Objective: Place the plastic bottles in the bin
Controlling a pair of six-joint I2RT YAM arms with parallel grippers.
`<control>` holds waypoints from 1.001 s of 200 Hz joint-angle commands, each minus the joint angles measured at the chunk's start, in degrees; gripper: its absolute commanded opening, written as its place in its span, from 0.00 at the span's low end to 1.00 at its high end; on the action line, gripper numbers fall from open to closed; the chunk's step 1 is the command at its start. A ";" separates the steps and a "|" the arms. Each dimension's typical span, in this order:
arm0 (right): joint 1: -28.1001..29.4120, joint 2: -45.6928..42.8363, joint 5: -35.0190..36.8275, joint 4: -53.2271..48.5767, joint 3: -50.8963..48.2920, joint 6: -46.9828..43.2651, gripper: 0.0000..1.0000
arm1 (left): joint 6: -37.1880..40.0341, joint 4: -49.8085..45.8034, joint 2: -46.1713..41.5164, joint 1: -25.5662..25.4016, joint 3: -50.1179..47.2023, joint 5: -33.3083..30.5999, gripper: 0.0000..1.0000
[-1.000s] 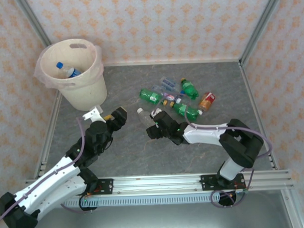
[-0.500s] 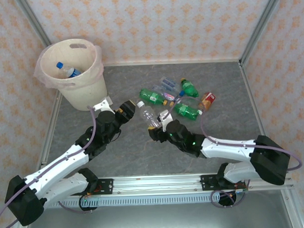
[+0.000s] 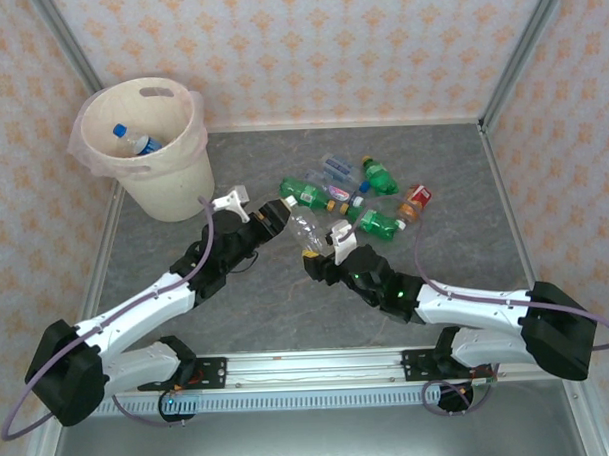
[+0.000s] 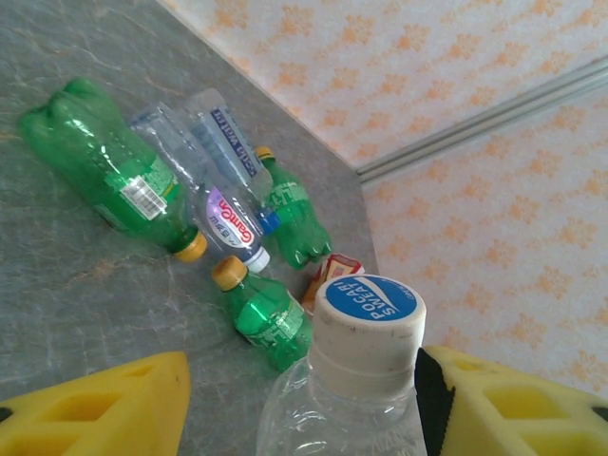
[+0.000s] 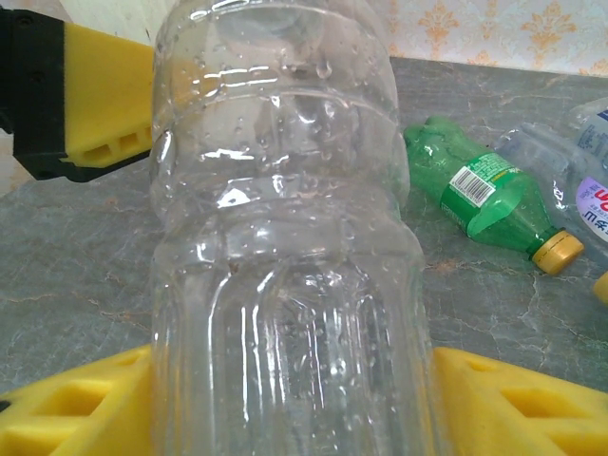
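Top external, left to right: bin point(image 3: 173, 188) at ten o'clock, blue-capped bottle point(image 3: 131, 142) inside. Left gripper point(image 3: 280, 215) part-wide, pads either side of the cap of a clear bottle point(image 3: 307, 231) near centre of table point(image 3: 277, 309), gap showing, no grip yet. Right gripper point(image 3: 321, 259) clamped on that bottle's lower body, reaching from five o'clock. Loose bottles point(image 3: 374, 224) heaped at one o'clock. Reads as a hand-over. Next: shut left on neck, release right, carry to bin.

1 bottle point(image 3: 133, 142) in bin point(image 3: 173, 189), back-left
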 commanded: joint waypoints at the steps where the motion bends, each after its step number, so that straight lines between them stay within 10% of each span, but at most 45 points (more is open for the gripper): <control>1: 0.39 -1.20 1.07 2.32 -0.50 -0.99 0.66 | -0.18 3.55 0.49 0.22 2.06 2.93 0.62; 131: 1.20 -1.67 0.40 2.88 -1.02 -1.64 0.66 | 5.10 -0.92 4.88 4.59 7.74 13.84 0.52; 200: 1.20 -1.76 0.77 2.79 -1.02 -1.41 0.68 | 5.85 -1.05 5.16 4.62 7.94 14.76 0.26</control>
